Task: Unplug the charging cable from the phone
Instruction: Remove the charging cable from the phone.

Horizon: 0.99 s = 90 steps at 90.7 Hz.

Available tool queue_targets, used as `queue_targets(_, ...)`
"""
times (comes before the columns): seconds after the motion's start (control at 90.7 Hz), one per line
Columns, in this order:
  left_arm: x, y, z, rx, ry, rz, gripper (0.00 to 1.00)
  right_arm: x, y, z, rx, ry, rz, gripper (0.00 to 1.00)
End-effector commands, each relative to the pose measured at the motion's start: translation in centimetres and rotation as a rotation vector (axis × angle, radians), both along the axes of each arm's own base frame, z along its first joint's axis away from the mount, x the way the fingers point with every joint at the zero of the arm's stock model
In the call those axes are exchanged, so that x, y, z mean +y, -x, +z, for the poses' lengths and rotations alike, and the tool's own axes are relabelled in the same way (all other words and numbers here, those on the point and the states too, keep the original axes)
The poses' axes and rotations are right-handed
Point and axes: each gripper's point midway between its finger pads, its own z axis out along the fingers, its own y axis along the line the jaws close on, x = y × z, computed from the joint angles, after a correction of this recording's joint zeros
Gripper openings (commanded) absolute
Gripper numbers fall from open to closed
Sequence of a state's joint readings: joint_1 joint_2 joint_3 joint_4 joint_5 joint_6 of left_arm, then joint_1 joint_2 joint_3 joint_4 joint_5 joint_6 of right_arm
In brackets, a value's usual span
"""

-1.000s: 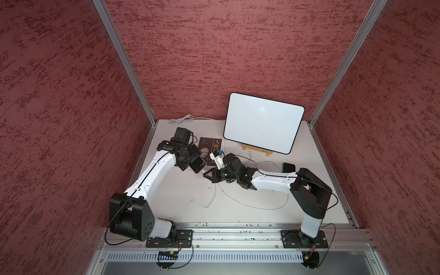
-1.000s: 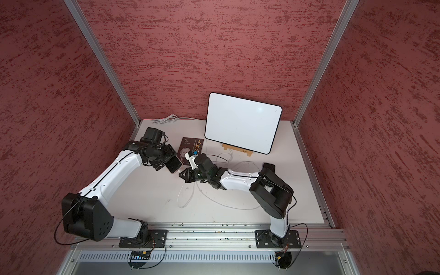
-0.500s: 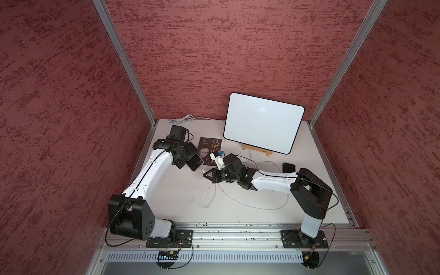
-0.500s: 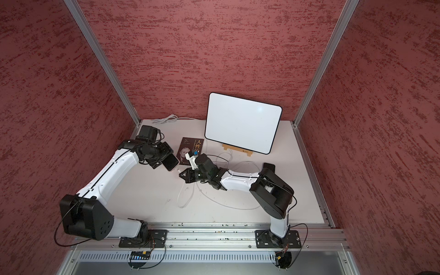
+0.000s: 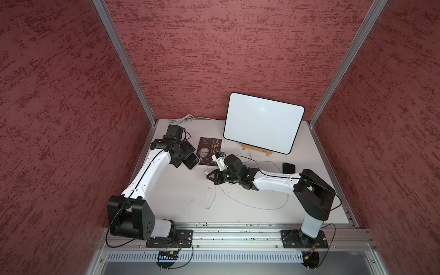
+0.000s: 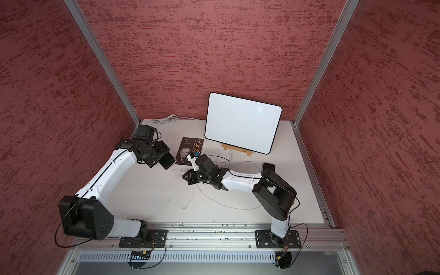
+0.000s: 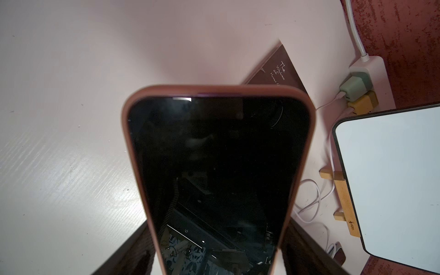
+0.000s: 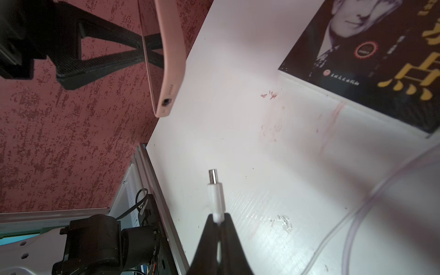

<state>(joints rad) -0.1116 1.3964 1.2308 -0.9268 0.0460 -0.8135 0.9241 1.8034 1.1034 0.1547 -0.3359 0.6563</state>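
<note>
Two arms reach inward from the front rail, elbows bent. The left gripper (image 5: 187, 157) hangs above the table (image 5: 181, 190) near the left wall, jaws spread wide around the sides of the phone (image 7: 214, 166), which sits clear of the surface. Its fingers (image 7: 133, 257) are cut off and blurred, so the contact looks firm but is hard to confirm. The right gripper (image 8: 217, 220), low beside the book (image 8: 371, 52), is pressed together on the charging cable (image 8: 216, 195) just behind its plug, well apart from the phone's empty port (image 8: 166, 102).
</note>
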Motion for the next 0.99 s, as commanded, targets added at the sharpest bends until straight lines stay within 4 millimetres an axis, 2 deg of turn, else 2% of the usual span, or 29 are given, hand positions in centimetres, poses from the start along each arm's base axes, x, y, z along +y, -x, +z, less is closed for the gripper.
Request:
queue_targets(0.0,0.8,0.5,0.5,-0.040,-0.008,0.013,0.61,-0.6,-2.8,2.5,-0.078,0.025,-0.058,0.00)
queue_targets(0.231,1.5,2.3,-1.1,-0.015,-0.002,0.031,0.61,-2.8,-8.2,2.1,-0.096,0.115,-0.213,0.00)
queue_targets(0.408,1.5,2.7,-1.6,-0.003,0.000,0.032,0.61,-7.4,-12.3,-0.1,-0.090,0.279,-0.421,0.00)
queue_targets(0.507,1.5,2.6,-1.7,-0.003,0.001,0.032,0.61,-9.8,-13.2,-1.8,-0.070,0.369,-0.510,0.00)
queue_targets(0.595,1.6,2.5,-1.9,-0.002,0.003,0.033,0.61,-10.9,-14.1,-2.7,-0.062,0.417,-0.561,0.00)
queue_targets(0.694,1.6,2.5,-1.8,-0.002,0.005,0.034,0.61,-10.5,-14.7,-2.9,-0.055,0.432,-0.572,0.00)
queue_targets(0.981,2.8,3.5,-1.3,-0.021,0.002,0.069,0.61,-6.0,-18.8,0.6,-0.122,0.380,-0.514,0.00)
